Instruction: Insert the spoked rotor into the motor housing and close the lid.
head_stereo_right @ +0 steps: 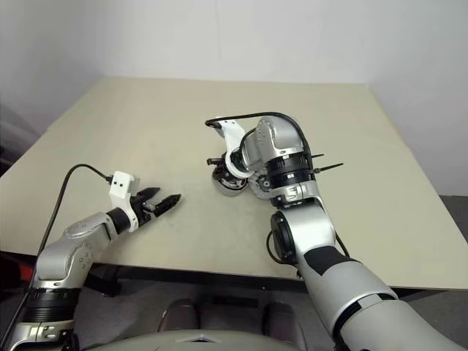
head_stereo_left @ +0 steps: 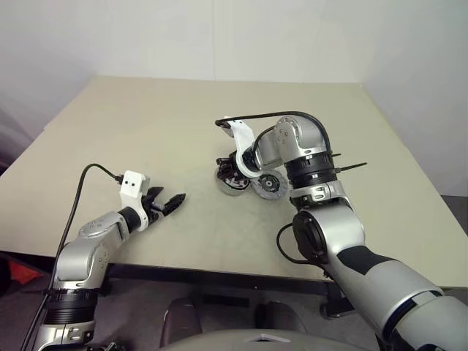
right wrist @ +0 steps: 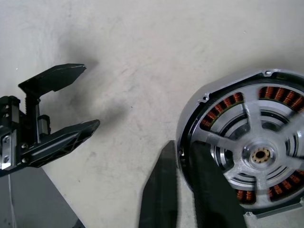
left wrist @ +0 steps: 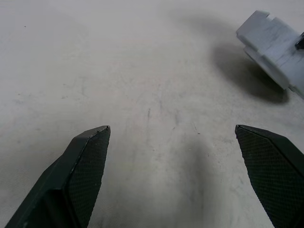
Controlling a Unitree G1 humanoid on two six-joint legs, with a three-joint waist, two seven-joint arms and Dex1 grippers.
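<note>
Copper windings ring the motor housing mid-table, and the spoked rotor already sits inside it, flat. Your right gripper is right at the housing's rim, one finger over the edge — jaws narrowly parted, and whether they grip anything you cannot tell. The left gripper hangs wide open and empty, well off to the left. What remains is the lid — just right of the housing, nearer your right arm.

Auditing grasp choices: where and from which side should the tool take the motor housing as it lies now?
The motor housing lies flat on the table, open face up, with the spoked rotor seated inside. So probably grip its round outer wall, coming from above and clamping across its width; the face offers no safe hold.
</note>
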